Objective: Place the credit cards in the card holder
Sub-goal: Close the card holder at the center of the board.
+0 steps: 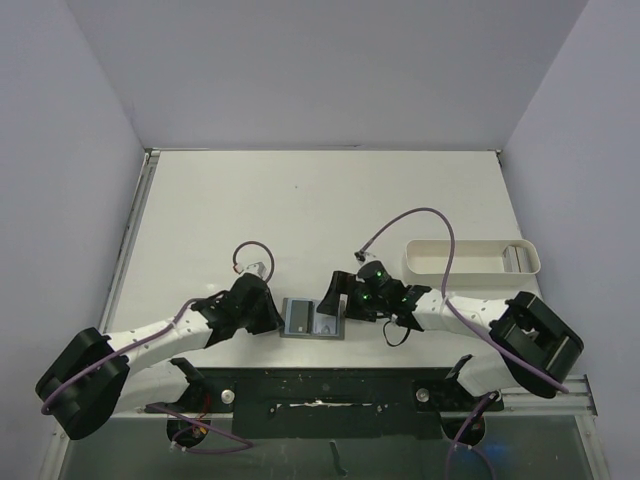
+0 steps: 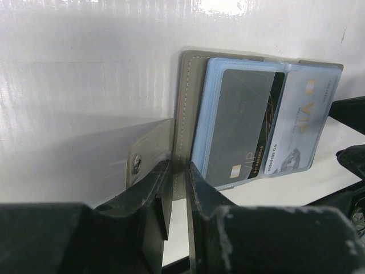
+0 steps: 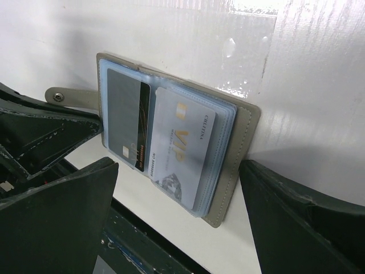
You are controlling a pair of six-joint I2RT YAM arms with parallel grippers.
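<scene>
from above, the card holder lies open on the white worktop near its front edge, between the two arms. the left hand is at its left edge and the right hand is at its right side. a white tray sits well apart to the right.

in the left wrist view, the left hand is nearly closed, its fingers pinching the grey-olive cover at the holder's left edge, just beside the clasp tab. a dark grey card and a pale card lie in the light blue sleeves.

in the right wrist view, the right hand is spread wide and holds nothing, one finger on either side of the open holder. i cannot tell whether either finger touches the cover.
</scene>
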